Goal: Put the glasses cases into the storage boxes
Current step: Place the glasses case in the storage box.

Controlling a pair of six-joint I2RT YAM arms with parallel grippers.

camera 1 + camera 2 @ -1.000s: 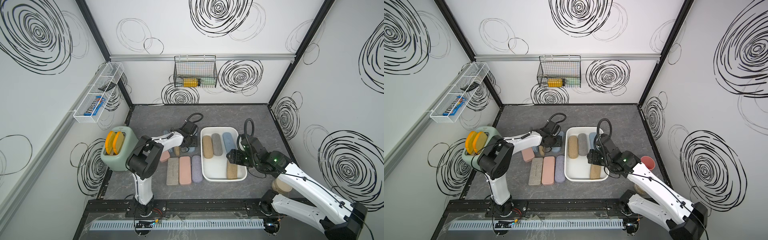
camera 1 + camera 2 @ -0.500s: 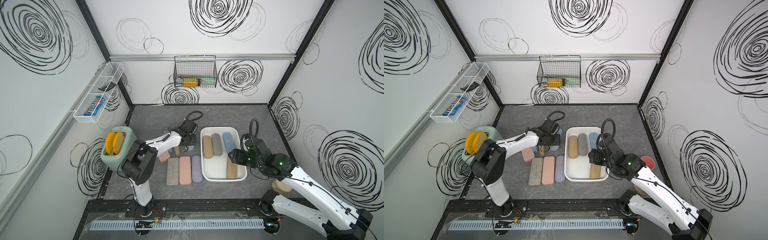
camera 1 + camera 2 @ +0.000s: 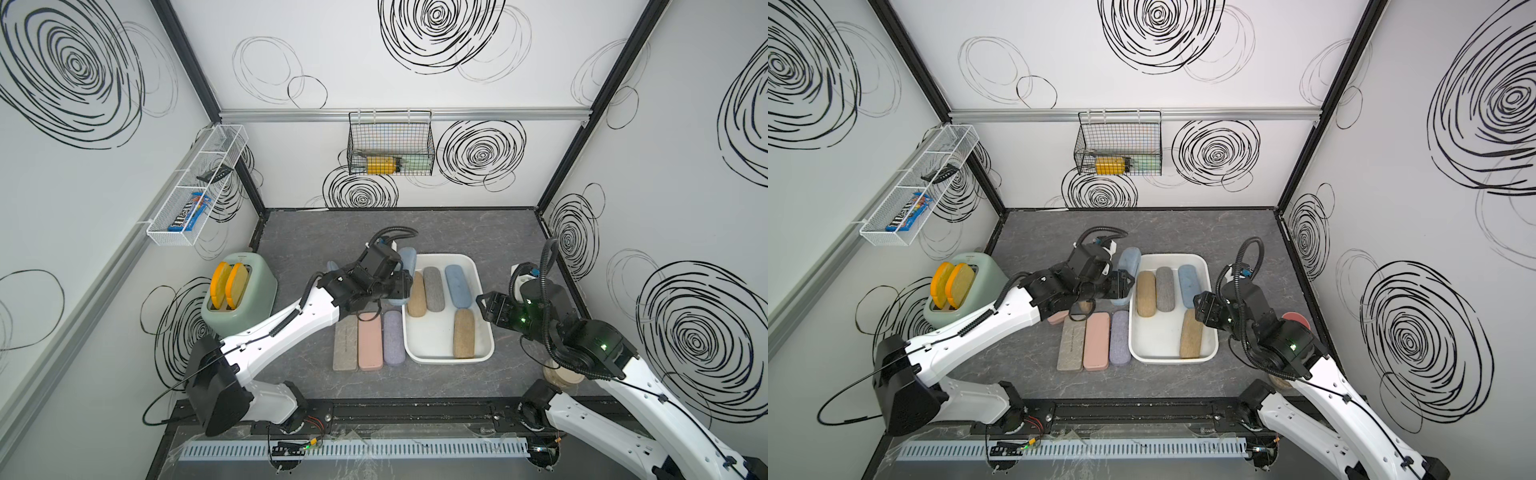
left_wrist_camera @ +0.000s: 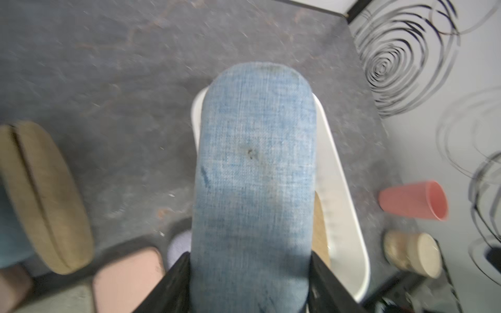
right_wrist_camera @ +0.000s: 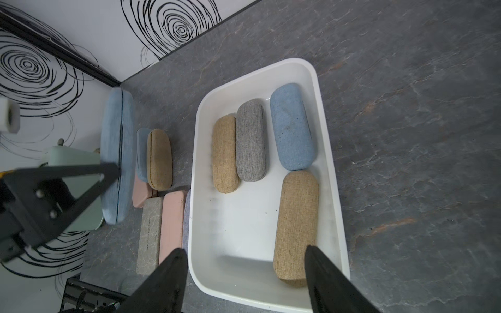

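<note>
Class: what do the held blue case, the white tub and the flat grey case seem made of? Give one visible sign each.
Held blue case: woven fabric cover, matte; crossed threads show.
Tub: probably moulded plastic, smooth, faintly glossy; rounded corners, soft sheen.
Flat grey case: smooth marbled skin, perhaps faux leather or plastic; no weave visible.

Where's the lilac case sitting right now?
In both top views the lilac case lies flat on the table, outside the white tub, alongside its left wall, with the pink flat case on its other side.
</note>
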